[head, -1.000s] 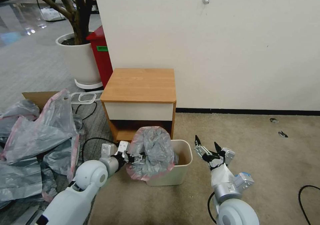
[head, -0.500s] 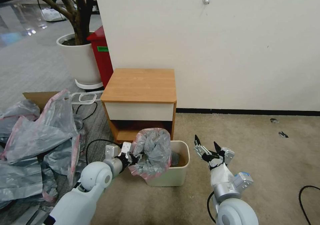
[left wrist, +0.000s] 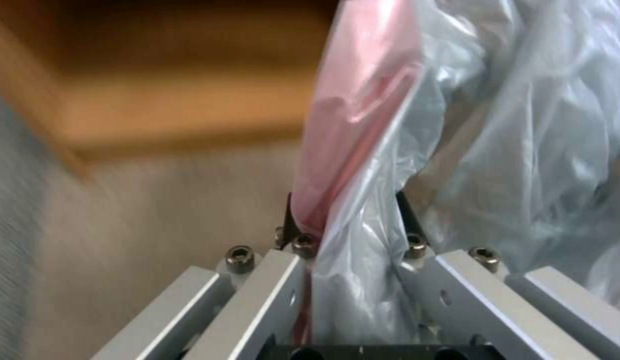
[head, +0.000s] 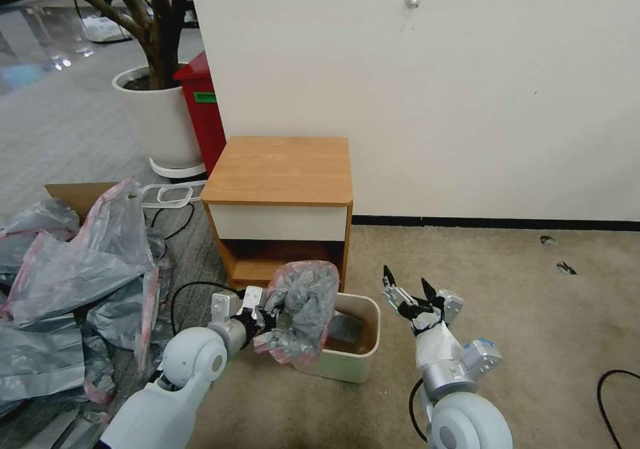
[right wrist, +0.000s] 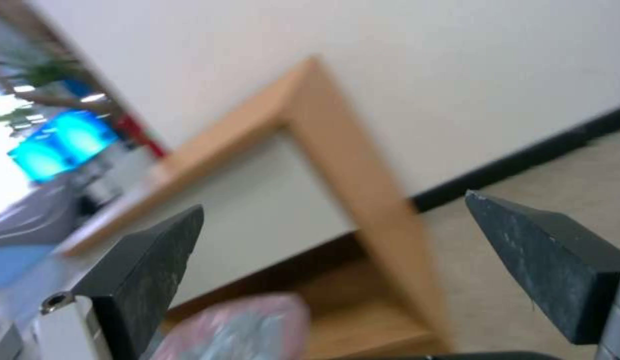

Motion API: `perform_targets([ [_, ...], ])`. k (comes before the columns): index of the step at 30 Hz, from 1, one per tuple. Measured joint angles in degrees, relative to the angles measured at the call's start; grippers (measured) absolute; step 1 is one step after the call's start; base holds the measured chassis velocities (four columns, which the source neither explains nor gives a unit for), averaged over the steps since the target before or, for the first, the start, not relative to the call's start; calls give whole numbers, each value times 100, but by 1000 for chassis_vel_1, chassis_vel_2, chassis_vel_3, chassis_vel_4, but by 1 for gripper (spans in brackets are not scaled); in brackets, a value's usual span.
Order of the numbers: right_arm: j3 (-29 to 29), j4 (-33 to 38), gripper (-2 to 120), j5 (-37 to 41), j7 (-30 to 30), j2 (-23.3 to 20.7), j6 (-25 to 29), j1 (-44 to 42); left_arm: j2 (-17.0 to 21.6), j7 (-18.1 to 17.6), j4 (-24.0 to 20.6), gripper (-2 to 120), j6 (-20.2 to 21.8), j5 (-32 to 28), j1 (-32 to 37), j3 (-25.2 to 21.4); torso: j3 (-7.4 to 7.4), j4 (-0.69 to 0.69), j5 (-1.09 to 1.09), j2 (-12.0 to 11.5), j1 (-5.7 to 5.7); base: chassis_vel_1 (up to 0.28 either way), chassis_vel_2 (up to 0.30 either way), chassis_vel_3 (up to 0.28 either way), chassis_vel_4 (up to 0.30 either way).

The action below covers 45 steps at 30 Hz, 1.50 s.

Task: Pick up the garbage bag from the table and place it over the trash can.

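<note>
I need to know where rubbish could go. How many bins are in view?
2. The cream trash can sits on the carpet in front of the table, between the two arms. A tall red bin stands behind, beside the white plant pot. Others may be hidden.

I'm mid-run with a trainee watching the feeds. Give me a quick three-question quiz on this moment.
1. True or false: the garbage bag fully covers the trash can.
2. Which gripper grips the bag? A) left gripper B) right gripper
3. Fill in: the right gripper is ____, beside the can.

Key: 1. False; the bag bunches over the can's left side, the rest of the can's opening is uncovered. 2. A. 3. Open, holding nothing.
</note>
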Motion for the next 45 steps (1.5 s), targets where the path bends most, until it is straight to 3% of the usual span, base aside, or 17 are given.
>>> perform_targets([
  [3, -458, 214, 100, 10, -22, -232, -253, 166, 43, -82, -383, 5, -417, 316, 249, -135, 0, 1, 0, 0, 0, 0, 0, 0, 0],
  [7, -720, 243, 100, 29, -31, -344, -425, 318, 38, -178, -568, 5, -579, 413, 358, -187, 0, 1, 0, 0, 0, 0, 0, 0, 0],
  [9, -996, 248, 100, 155, -46, -494, -772, 553, -2, -332, -803, 5, -882, 511, 524, -287, -1, 2, 1, 0, 0, 0, 0, 0, 0],
  [18, -1146, 317, 100, 749, -32, -872, -1525, 813, -55, -389, -1098, 5, -1312, 811, 949, -401, -1, 1, 1, 0, 0, 0, 0, 0, 0],
  [25, -1263, 149, 94, 922, 40, -942, -1635, 1062, -84, -342, -1212, 5, -1454, 917, 1117, -387, -1, 2, 1, 0, 0, 0, 0, 0, 0],
  [45, -1337, -47, 22, 883, 68, -827, -1558, 1304, -105, -62, -1106, 5, -1788, 1200, 1300, -370, -2, 2, 1, 1, 0, 0, 0, 0, 0],
])
